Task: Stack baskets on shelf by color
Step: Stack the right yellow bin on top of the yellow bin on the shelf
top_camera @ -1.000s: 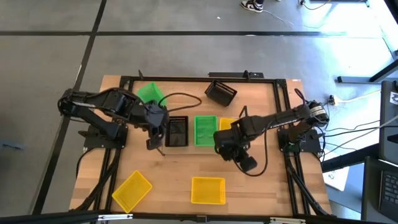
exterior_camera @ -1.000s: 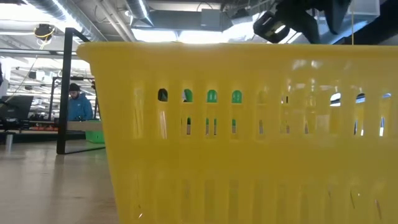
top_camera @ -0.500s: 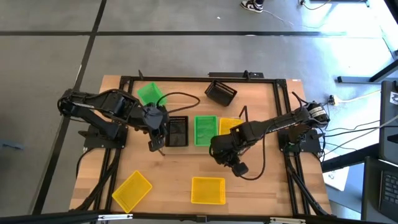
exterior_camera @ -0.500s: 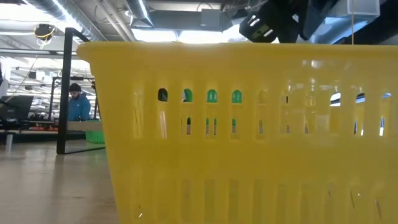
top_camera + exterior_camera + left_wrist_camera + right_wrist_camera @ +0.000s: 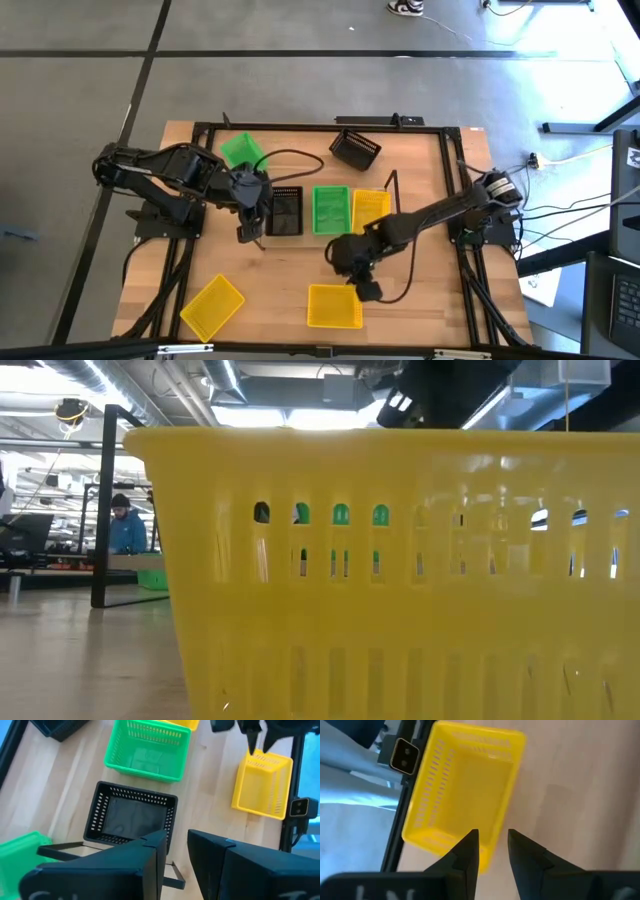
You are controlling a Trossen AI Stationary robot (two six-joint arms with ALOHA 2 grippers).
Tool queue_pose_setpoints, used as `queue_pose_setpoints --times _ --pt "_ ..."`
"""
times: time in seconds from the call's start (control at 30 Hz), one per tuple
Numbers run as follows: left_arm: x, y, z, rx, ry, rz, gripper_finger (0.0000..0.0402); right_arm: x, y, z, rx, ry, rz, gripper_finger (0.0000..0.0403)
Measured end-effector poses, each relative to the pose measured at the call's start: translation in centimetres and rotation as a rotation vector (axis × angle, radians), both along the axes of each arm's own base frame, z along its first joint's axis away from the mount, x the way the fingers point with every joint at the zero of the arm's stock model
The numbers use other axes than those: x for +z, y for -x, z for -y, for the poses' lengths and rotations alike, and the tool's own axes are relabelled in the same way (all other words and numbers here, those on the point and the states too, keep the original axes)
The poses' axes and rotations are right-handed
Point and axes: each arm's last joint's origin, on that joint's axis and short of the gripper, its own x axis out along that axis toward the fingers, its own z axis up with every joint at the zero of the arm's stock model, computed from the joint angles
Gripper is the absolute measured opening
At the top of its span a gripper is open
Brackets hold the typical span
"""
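Two grippers empty, fingers narrowly parted. Right gripper (image 5: 352,272) hangs over front yellow basket (image 5: 334,306) at table's near edge. Left gripper (image 5: 252,232) waits beside black basket (image 5: 286,210) in shelf (image 5: 391,182), next to green basket (image 5: 331,208).

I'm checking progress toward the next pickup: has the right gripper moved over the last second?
Yes. In the high view the right gripper has travelled away from the shelf toward the front yellow basket, now hovering at its rim.
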Motion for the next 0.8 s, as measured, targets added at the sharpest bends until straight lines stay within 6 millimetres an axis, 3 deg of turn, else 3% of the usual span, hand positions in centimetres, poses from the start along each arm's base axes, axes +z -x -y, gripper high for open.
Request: queue_pose_setpoints --times 0.3,0.8 --pt "0.0 0.0 0.1 -0.076 -0.029 -0.01 0.0069 -3.5 -0.7 -2.6 -0.041 0.093 -0.02 0.01" --pt "0.0 0.4 1.6 -0.172 -0.033 -0.012 0.0069 -7.9 -1.3 -3.3 -0.057 0.159 -0.121 0.01"
